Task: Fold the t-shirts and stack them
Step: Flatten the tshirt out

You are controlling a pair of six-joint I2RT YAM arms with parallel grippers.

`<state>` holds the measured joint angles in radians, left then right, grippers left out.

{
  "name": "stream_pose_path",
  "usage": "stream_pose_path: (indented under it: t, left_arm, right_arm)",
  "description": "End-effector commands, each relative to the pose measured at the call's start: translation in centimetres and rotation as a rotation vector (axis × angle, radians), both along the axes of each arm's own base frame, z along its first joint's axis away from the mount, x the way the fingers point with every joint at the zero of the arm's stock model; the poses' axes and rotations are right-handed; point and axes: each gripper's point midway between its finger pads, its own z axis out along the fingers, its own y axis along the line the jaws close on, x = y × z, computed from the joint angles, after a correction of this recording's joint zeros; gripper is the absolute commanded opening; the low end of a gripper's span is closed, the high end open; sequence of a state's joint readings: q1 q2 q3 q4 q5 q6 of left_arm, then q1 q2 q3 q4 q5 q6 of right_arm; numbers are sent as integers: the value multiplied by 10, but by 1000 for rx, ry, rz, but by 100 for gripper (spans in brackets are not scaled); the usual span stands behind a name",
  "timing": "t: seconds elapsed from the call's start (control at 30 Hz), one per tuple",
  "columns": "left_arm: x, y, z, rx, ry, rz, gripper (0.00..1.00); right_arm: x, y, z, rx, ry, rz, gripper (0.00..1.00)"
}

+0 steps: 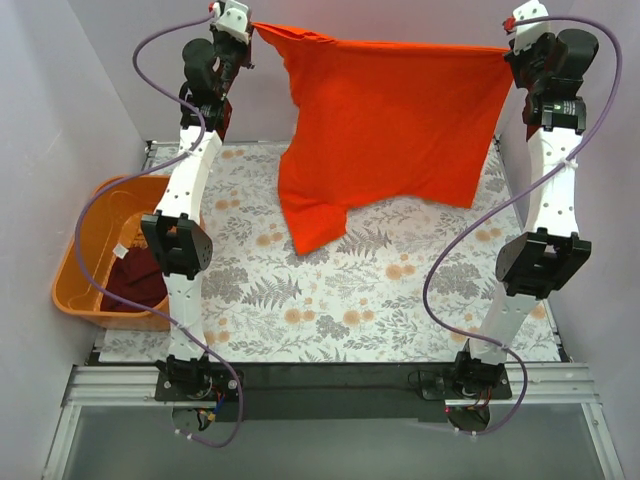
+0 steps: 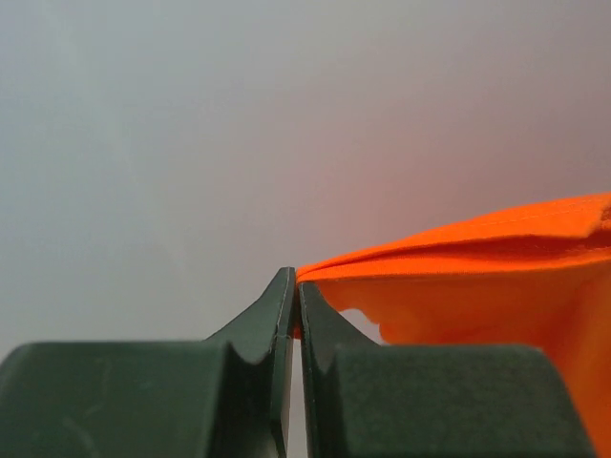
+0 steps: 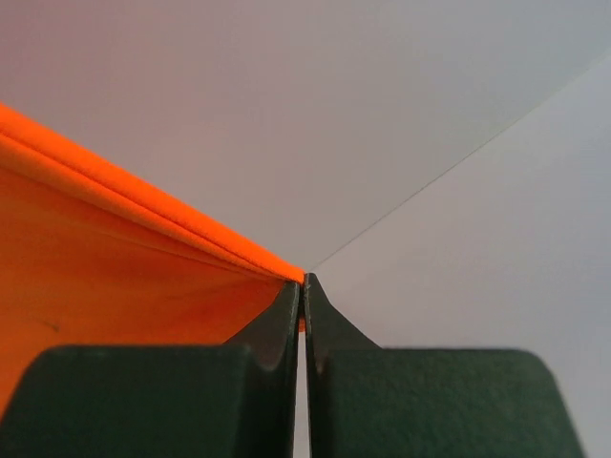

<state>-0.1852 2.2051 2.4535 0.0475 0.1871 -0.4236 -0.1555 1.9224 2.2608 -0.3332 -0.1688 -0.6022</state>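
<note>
The bright orange-red t-shirt [image 1: 385, 130] hangs stretched in the air between my two grippers, high above the far part of the table. My left gripper [image 1: 250, 30] is shut on its left top corner; the left wrist view shows the cloth [image 2: 496, 277] pinched at my left gripper's [image 2: 295, 286] tips. My right gripper [image 1: 508, 50] is shut on the right top corner; the right wrist view shows the cloth [image 3: 115, 267] held in my right gripper [image 3: 305, 284]. The shirt's lowest point hangs near the table's middle. The dark maroon t-shirt [image 1: 135, 280] lies crumpled in the basket.
The orange plastic basket [image 1: 90, 250] stands at the table's left edge beside the left arm. The table [image 1: 340, 310] has a floral fern-print cover. Grey walls close in at the back and both sides.
</note>
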Motion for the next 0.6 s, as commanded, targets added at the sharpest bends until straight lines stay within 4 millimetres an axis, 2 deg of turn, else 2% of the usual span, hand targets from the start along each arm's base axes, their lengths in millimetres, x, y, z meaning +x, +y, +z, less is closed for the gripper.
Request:
stream_pose_path:
  t: [0.0, 0.03, 0.07, 0.17, 0.2, 0.27, 0.3, 0.33, 0.37, 0.4, 0.43, 0.47, 0.53, 0.57]
  left_arm:
    - [-81, 29, 146, -56, -439, 20, 0]
    - [-84, 28, 148, -52, -460, 14, 0]
    - [-90, 28, 152, -49, -478, 11, 0]
    - [-103, 42, 165, -64, -521, 42, 0]
    - [-104, 55, 167, -68, -523, 59, 0]
    - [-103, 64, 160, -78, -504, 61, 0]
    - [-97, 68, 150, -68, -464, 60, 0]
    - [-104, 67, 148, -62, -443, 47, 0]
    - [-84, 62, 101, -35, -336, 36, 0]
    - [-80, 52, 71, 6, -281, -12, 0]
    - [-85, 47, 54, 37, -268, -36, 0]
    - [-82, 43, -4, 84, -162, -51, 0]
    - [-87, 36, -52, 114, -64, -86, 0]
    - [-89, 37, -110, 149, 50, -89, 0]
  right_arm:
    - [-34, -19, 124, 32, -402, -124, 1]
    - [-40, -18, 142, 32, -482, -121, 1]
    - [-43, -18, 146, 38, -506, -118, 1]
    - [-47, -16, 146, 54, -550, -111, 1]
    - [-50, -15, 147, 61, -555, -108, 1]
    - [-44, -14, 132, 71, -533, -99, 1]
    - [-45, -11, 127, 71, -524, -84, 1]
    - [-34, -5, 98, 70, -462, -48, 1]
    - [-31, -1, 87, 65, -443, -20, 1]
    - [-29, 6, 71, 57, -407, 16, 1]
    - [-21, 17, 34, 43, -327, 79, 1]
    - [-19, 23, 14, 37, -290, 113, 1]
    - [-20, 40, -19, -10, -227, 192, 1]
    - [-18, 44, -63, -13, -149, 211, 1]
